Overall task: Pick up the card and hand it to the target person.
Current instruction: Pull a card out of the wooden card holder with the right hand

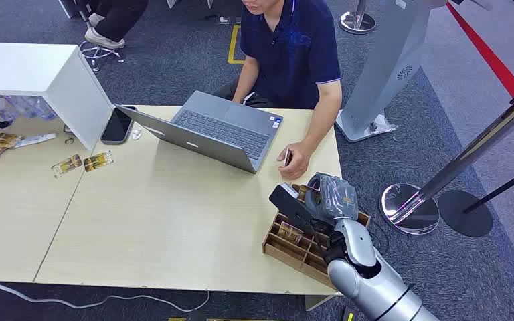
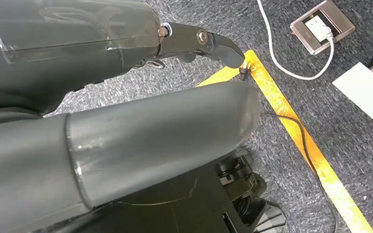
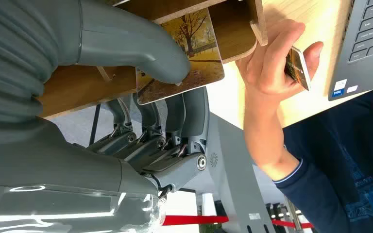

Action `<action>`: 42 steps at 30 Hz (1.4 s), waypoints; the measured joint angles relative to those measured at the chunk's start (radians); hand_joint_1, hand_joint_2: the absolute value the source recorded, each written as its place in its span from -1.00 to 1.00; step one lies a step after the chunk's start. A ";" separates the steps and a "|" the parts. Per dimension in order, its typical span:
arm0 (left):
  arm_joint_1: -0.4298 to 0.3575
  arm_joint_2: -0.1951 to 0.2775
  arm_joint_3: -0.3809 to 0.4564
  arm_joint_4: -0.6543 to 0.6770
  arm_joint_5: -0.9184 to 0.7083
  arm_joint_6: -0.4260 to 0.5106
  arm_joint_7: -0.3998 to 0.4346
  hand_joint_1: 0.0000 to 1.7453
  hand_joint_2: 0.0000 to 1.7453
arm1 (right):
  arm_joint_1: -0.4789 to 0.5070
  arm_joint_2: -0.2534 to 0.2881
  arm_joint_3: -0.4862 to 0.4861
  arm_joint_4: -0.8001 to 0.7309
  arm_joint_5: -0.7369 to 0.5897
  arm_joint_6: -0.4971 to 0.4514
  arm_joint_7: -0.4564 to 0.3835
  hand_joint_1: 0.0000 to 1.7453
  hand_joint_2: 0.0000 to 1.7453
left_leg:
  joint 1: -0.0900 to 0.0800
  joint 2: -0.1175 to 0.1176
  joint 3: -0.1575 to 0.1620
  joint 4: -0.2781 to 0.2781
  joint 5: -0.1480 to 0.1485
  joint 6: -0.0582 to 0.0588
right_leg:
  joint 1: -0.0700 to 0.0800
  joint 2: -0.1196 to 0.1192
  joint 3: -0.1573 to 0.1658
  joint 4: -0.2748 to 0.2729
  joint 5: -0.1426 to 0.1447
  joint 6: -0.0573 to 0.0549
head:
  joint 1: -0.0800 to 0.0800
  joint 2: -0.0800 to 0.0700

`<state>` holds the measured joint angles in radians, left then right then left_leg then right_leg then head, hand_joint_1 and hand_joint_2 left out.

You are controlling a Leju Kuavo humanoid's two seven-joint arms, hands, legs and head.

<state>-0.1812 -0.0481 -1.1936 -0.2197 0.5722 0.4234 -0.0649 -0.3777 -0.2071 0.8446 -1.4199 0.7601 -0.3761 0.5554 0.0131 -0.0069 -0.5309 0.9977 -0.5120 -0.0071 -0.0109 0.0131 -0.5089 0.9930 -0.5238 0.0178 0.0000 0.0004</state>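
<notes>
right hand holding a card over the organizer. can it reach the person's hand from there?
Probably yes. The right hand pinches the card just above the wooden organizer, and the person's hand rests on the table edge close by, with open tabletop between them. That hand already holds another card.

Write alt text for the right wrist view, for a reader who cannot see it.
The robot's right hand pinches a card printed with autumn trees, beside a wooden organizer. Just beyond, a person's hand holds another card over the table edge, next to a laptop.
</notes>
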 joint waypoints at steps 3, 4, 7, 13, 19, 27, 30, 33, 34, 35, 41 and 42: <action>0.000 0.000 0.000 0.000 0.000 0.000 0.001 -1.00 -1.00 | 0.000 0.000 0.000 0.000 0.002 0.000 0.000 0.52 1.00 | 0.000 0.000 0.000 0.000 0.000 0.000 | 0.000 0.000 0.000 0.000 0.000 0.000 | 0.000 0.000; 0.000 0.000 0.000 0.000 -0.001 0.000 0.001 -1.00 -1.00 | 0.000 0.000 0.000 0.000 0.003 0.000 0.000 0.52 1.00 | 0.000 0.000 0.000 0.000 0.000 0.000 | 0.000 0.000 0.000 0.000 0.000 0.000 | 0.000 0.000; 0.000 0.000 0.000 0.000 -0.002 0.000 0.001 -1.00 -1.00 | 0.000 0.000 0.000 0.000 0.005 0.000 -0.001 0.52 1.00 | 0.000 0.000 0.000 0.000 0.000 0.000 | 0.000 0.000 0.000 0.000 0.000 0.000 | 0.000 0.000; 0.000 0.000 0.000 0.000 -0.003 0.000 0.001 -1.00 -1.00 | 0.000 0.000 0.000 0.000 0.008 -0.002 -0.002 0.55 1.00 | 0.000 0.000 0.000 0.000 0.000 0.000 | 0.000 0.000 0.000 0.000 0.000 0.000 | 0.000 0.000; 0.000 0.000 0.000 0.000 -0.003 0.000 0.001 -1.00 -1.00 | 0.000 0.000 0.000 0.000 0.011 -0.007 -0.005 0.59 1.00 | 0.000 0.000 0.000 0.000 0.000 0.000 | 0.000 0.000 0.000 0.000 0.000 0.000 | 0.000 0.000; 0.001 0.000 0.001 0.000 -0.003 0.002 -0.001 -1.00 -1.00 | 0.000 0.000 0.000 -0.014 0.023 -0.012 -0.008 0.58 1.00 | 0.000 0.000 0.000 0.000 0.000 0.000 | 0.000 0.000 0.000 0.000 0.000 0.000 | 0.000 0.000; 0.001 0.000 0.001 0.000 -0.001 0.003 -0.002 -1.00 -1.00 | -0.001 0.000 0.000 -0.032 0.039 -0.012 -0.004 0.57 1.00 | 0.000 0.000 0.000 0.000 0.000 0.000 | 0.000 0.000 0.000 0.000 0.000 0.000 | 0.000 0.000; 0.003 0.000 0.001 0.000 0.002 0.004 -0.003 -1.00 -1.00 | -0.001 0.000 -0.001 -0.052 0.055 -0.011 0.004 0.58 1.00 | 0.000 0.000 0.000 0.000 0.000 0.000 | 0.000 0.000 0.000 0.000 0.000 0.000 | 0.000 0.000; 0.004 0.000 0.001 0.000 0.002 0.004 -0.004 -1.00 -1.00 | -0.001 -0.001 -0.001 -0.059 0.060 -0.011 0.006 0.58 1.00 | 0.000 0.000 0.000 0.000 0.000 0.000 | 0.000 0.000 0.000 0.000 0.000 0.000 | 0.000 0.000; 0.004 0.000 0.001 0.000 0.003 0.005 -0.006 -1.00 -1.00 | -0.001 -0.001 -0.001 -0.067 0.066 -0.011 0.008 0.58 1.00 | 0.000 0.000 0.000 0.000 0.000 0.000 | 0.000 0.000 0.000 0.000 0.000 0.000 | 0.000 0.000; 0.007 0.001 0.001 0.000 0.005 0.007 -0.012 -1.00 -1.00 | -0.001 -0.005 -0.001 -0.131 0.095 -0.009 0.015 0.58 1.00 | 0.000 0.000 0.000 0.000 0.000 0.000 | 0.000 0.000 0.000 0.000 0.000 0.000 | 0.000 0.000; 0.007 0.001 0.001 0.000 0.005 0.007 -0.012 -1.00 -1.00 | -0.001 -0.007 -0.002 -0.140 0.097 -0.009 0.016 0.58 1.00 | 0.000 0.000 0.000 0.000 0.000 0.000 | 0.000 0.000 0.000 0.000 0.000 0.000 | 0.000 0.000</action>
<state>-0.1739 -0.0473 -1.1929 -0.2197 0.5772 0.4303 -0.0767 -0.3790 -0.2137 0.8431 -1.5597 0.8569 -0.3849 0.5716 0.0131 -0.0068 -0.5308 0.9978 -0.5120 -0.0071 -0.0109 0.0132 -0.5089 0.9930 -0.5238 0.0178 0.0000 0.0004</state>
